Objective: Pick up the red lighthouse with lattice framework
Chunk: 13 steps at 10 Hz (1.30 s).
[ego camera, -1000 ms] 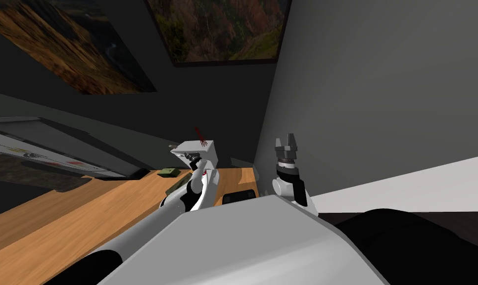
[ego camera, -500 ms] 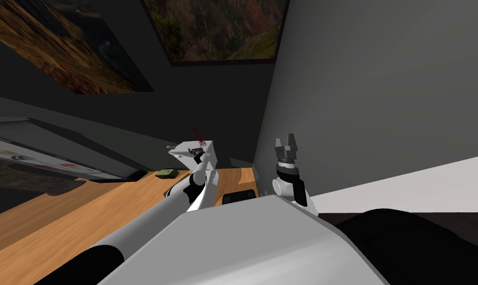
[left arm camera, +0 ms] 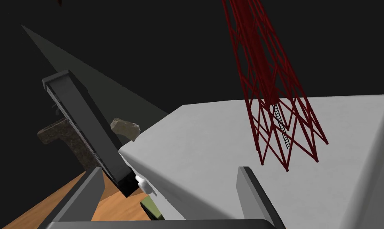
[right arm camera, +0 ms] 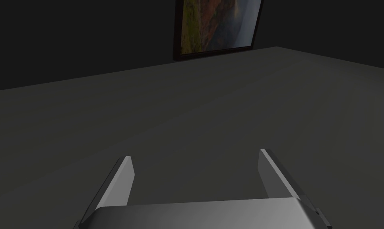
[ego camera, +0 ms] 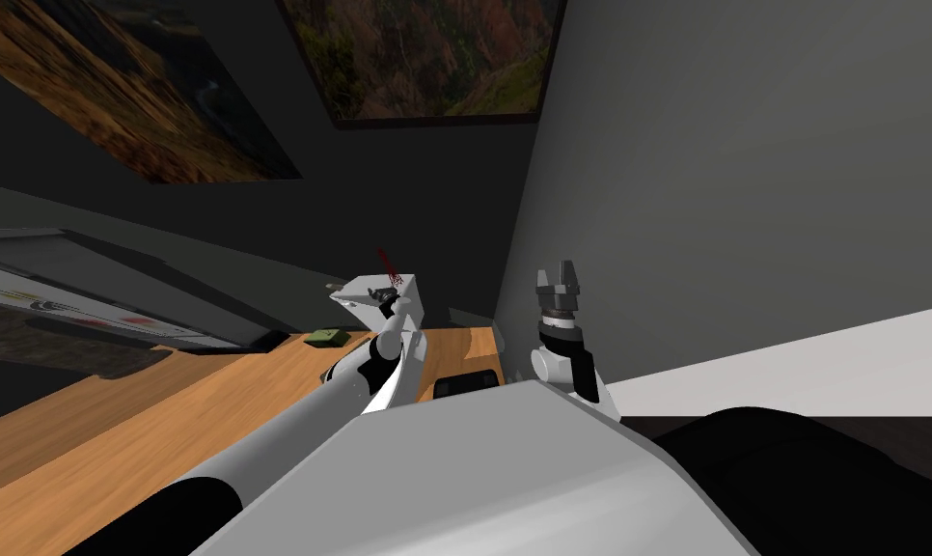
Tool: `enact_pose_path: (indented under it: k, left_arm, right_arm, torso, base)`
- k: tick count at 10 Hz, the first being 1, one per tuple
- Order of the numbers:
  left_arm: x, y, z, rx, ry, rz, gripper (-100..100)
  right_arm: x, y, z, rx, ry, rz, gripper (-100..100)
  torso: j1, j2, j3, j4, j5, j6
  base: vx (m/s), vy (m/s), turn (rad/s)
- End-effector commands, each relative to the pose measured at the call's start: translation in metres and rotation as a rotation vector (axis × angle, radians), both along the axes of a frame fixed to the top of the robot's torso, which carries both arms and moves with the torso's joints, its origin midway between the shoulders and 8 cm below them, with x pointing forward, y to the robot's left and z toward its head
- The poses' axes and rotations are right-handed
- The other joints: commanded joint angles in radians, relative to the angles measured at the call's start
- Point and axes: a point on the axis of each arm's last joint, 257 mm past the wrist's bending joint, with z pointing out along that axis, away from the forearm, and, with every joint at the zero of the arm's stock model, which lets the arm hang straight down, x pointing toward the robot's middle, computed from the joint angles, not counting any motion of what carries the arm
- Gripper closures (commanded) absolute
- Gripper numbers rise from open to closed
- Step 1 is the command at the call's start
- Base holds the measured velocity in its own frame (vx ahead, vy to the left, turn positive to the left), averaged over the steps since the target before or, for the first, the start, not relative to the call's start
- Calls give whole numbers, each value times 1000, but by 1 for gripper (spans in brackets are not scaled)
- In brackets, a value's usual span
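Wooden bench (ego camera: 165, 405) holds a white box (left arm camera: 211, 135). On it stands the red lighthouse (left arm camera: 274, 99), just ahead of the released left end effector (left arm camera: 169, 171), which has advanced close, so aligning and closing likely come next.

Open room around lighthouse (left arm camera: 264, 59) atop white box (left arm camera: 211, 151); monitor (left arm camera: 86, 123) alongside

Since a second ago my left tool (left arm camera: 169, 171) has reached forward to the white box (left arm camera: 211, 159), nearer the red lighthouse (left arm camera: 274, 99).
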Motion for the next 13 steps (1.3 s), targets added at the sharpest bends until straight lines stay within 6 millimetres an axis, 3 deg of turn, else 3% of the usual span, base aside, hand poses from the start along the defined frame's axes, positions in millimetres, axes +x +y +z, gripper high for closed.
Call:
enact_pose_path:
  k: [1, 3, 4, 7, 9, 10, 11, 13]
  left_arm:
    - [0, 0, 0, 0, 0, 0, -100]
    - [0, 0, 0, 0, 0, 0, -100]
    - [2, 3, 21, 34, -20, 12, -100]
    - [3, 4, 28, 47, -28, 17, -100]
    - [3, 11, 56, 92, -54, 41, -100]
    - [3, 11, 56, 92, -54, 41, -100]
    - [2, 17, 77, 125, -74, 61, -100]
    - [2, 17, 77, 125, -74, 61, -100]
  right_arm:
    - [0, 0, 0, 0, 0, 0, 0]
    - [0, 0, 0, 0, 0, 0, 0]
    - [0, 0, 0, 0, 0, 0, 0]
    - [0, 1, 0, 1, -1, 2, 0]
    - [0, 1, 1, 2, -3, 4, 0]
    - [1, 2, 1, 3, -4, 5, 0]
    - [1, 2, 1, 4, -5, 6, 0]
    - [1, 3, 2, 6, -7, 9, 0]
  torso:
    - [0, 0, 0, 0, 0, 0]
    - [0, 0, 0, 0, 0, 0]
    - [0, 0, 0, 0, 0, 0]
    - [-4, 11, 7, 2, -1, 2]
    - [-7, 14, 8, 3, -2, 5]
    - [-10, 20, 12, 4, -2, 7]
    - [-11, 22, 13, 5, -3, 8]
    - [-17, 29, 17, 6, -4, 12]
  base:
    - [10, -10, -31]
    - [-4, 4, 13]
    - [-82, 10, -100]
    - [-100, -6, -25]
    - [-112, -2, -81]
    - [-103, -3, -24]
    - [-138, -17, -57]
    - [-73, -3, -25]
